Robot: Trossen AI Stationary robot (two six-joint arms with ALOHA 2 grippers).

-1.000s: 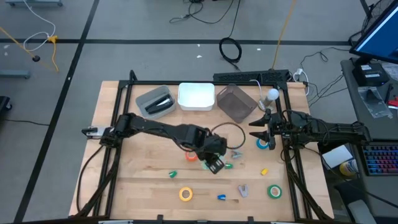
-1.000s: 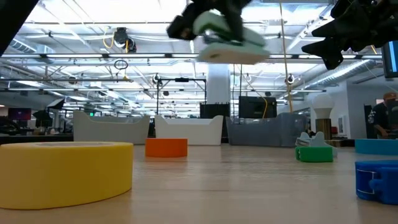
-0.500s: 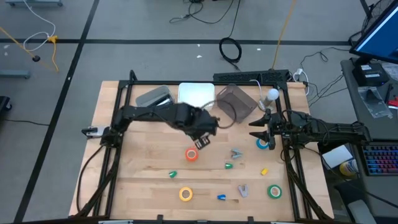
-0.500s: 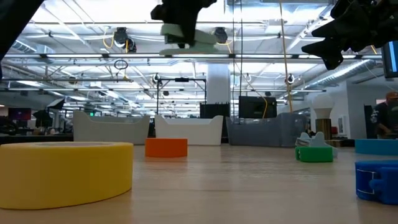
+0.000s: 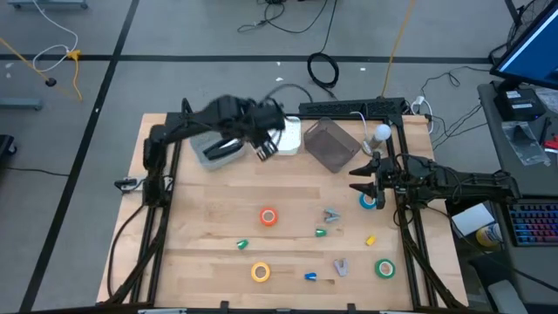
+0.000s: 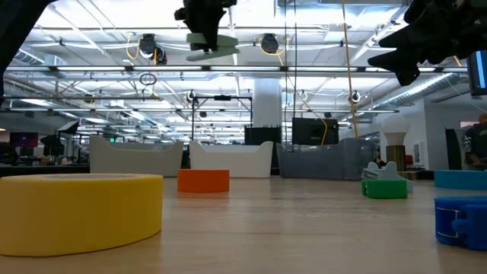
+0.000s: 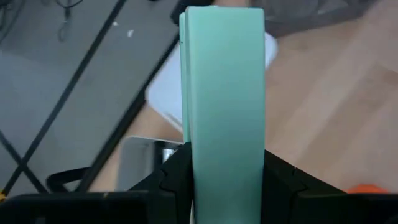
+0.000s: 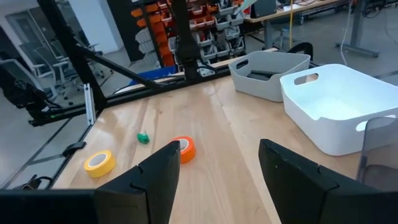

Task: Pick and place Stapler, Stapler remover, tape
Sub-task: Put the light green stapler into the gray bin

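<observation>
My left gripper (image 5: 261,145) is shut on a mint-green stapler (image 7: 224,106) high over the far side of the table, between the grey bin (image 5: 218,139) and the white bin (image 5: 281,135). In the low view the stapler (image 6: 211,47) hangs well above the table. The orange tape (image 5: 268,216), yellow tape (image 5: 260,272) and green tape (image 5: 384,268) lie flat on the wood. The blue tape (image 5: 368,201) lies under my right gripper (image 5: 359,180), which stands open and level at the table's right side. Two grey staple removers (image 5: 331,214) (image 5: 341,266) lie right of the middle. My left gripper pinches the stapler's two long sides (image 7: 194,163) between its two fingers (image 7: 283,177), near one end. The fingers slant downward and lie along the stapler, which sticks out ahead of them. The stapler is lifted clear of the table and the bins.
A black stapler lies in the grey bin. A dark see-through bin (image 5: 331,144) stands right of the white one. Small coloured bits (image 5: 242,245) (image 5: 320,232) (image 5: 370,239) (image 5: 310,276) are scattered over the near half. Black frame rails (image 5: 410,253) run along both sides.
My left gripper has carried the stapler from above the middle of the table up and toward the far left, to above the bins, turning as it went. It stays shut on the stapler. The orange tape, hidden under the arm before, now shows.
</observation>
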